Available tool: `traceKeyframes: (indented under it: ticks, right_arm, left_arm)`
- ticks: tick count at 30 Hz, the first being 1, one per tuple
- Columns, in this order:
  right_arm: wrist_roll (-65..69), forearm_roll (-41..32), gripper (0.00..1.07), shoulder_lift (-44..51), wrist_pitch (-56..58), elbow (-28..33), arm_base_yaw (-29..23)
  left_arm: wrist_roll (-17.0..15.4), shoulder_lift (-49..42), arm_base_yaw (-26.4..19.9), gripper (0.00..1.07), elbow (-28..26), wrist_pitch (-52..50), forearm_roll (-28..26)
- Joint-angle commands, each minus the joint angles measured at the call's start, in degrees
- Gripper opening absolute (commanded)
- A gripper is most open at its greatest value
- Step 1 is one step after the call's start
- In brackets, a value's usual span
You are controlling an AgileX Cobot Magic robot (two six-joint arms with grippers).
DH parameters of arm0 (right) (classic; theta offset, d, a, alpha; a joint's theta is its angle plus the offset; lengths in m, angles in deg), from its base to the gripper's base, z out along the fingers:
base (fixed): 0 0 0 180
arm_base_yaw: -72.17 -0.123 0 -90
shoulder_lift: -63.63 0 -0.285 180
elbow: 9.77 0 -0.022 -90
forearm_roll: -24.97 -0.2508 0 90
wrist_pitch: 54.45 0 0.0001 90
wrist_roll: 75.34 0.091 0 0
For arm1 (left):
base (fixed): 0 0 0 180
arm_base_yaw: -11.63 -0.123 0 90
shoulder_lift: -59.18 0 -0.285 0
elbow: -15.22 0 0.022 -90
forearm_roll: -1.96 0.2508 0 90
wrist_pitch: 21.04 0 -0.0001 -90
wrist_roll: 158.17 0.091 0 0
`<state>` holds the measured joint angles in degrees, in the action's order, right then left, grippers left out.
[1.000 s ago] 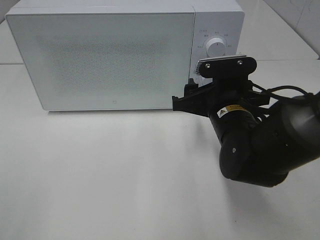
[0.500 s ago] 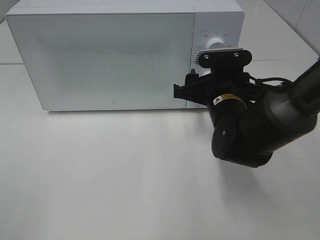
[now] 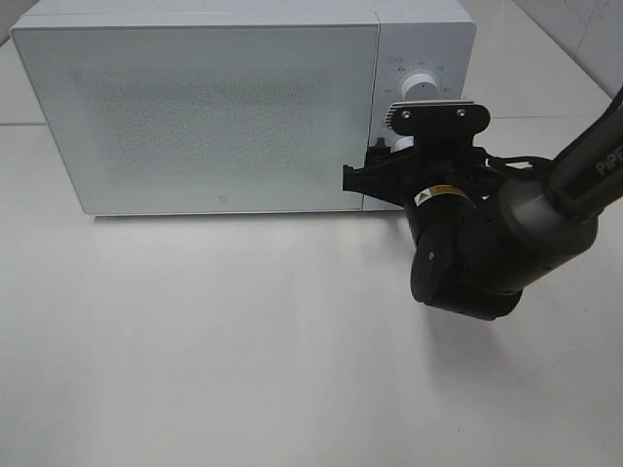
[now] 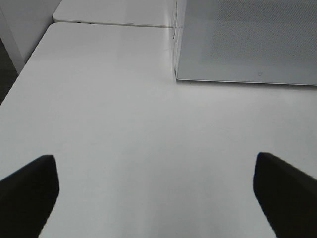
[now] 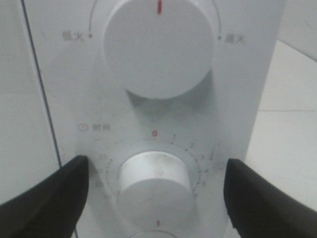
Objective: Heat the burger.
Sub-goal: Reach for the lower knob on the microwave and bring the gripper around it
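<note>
Advancing toward 11 o'clock, the right fingers (image 5: pixel 44 198) are straddling the timer knob (image 5: pixel 153 183) of the microwave (image 3: pixel 195 107), spread and not yet gripping. The left fingers (image 4: pixel 27 191) are hanging spread and empty. Timer setting is likely following.

R arm (image 3: pixel 477 263) matte blk, w/ yellow warning label (image 3: pixel 435 195), two-screw bracket (image 3: pixel 436 116), blk cables (image 3: pixel 526 161).

Robot test bench, white microwave (image 3: pixel 195 107), plain white table (image 3: pixel 243 360)

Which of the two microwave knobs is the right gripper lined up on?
The lower knob, ringed by numbers: it lines up between the right fingers. The upper knob, with a red mark, lies outside them.
</note>
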<state>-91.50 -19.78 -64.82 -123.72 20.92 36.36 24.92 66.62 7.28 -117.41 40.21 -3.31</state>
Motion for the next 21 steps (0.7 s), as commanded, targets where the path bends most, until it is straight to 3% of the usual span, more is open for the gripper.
traceKeyframes:
  ticks: [1, 9, 14, 16, 17, 18, 19, 20, 21]
  right_arm:
    - [0.57, 1.49, 0.75, -0.69, -0.8, -1.32, 0.46]
    - [0.52, 1.49, 0.74, -0.69, -1.95, -1.43, 0.4]
    - [0.52, 1.43, 0.68, -0.69, -2.18, -1.43, 0.29]
    - [0.52, 1.43, 0.49, -0.69, -2.06, -1.43, 0.29]
    - [0.52, 1.43, 0.49, -0.69, -2.06, -1.43, 0.29]
    - [0.52, 1.43, 0.41, -0.69, -1.95, -1.43, 0.29]
    - [0.52, 1.6, 0.25, -0.69, -1.6, -1.43, 0.29]
    - [0.52, 1.6, 0.25, -0.69, -1.6, -1.43, 0.29]
    - [0.52, 1.78, 0.17, -0.69, -1.49, -1.43, 0.29]
  left_arm:
    - [-0.11, -0.86, -0.06, 1.0, 0.17, 0.11, -0.06]
    - [-0.11, -0.86, -0.06, 1.0, 0.17, 0.11, -0.06]
    - [-0.11, -0.86, -0.06, 1.0, 0.17, 0.11, -0.06]
    - [-0.11, -0.86, -0.06, 1.0, 0.17, 0.11, -0.06]
    - [-0.11, -0.86, -0.06, 1.0, 0.17, 0.11, -0.06]
    - [-0.11, -0.86, -0.06, 1.0, 0.17, 0.11, -0.06]
    - [-0.11, -0.86, -0.06, 1.0, 0.17, 0.11, -0.06]
    - [-0.11, -0.86, -0.06, 1.0, 0.17, 0.11, -0.06]
    - [-0.11, -0.86, -0.06, 1.0, 0.17, 0.11, -0.06]
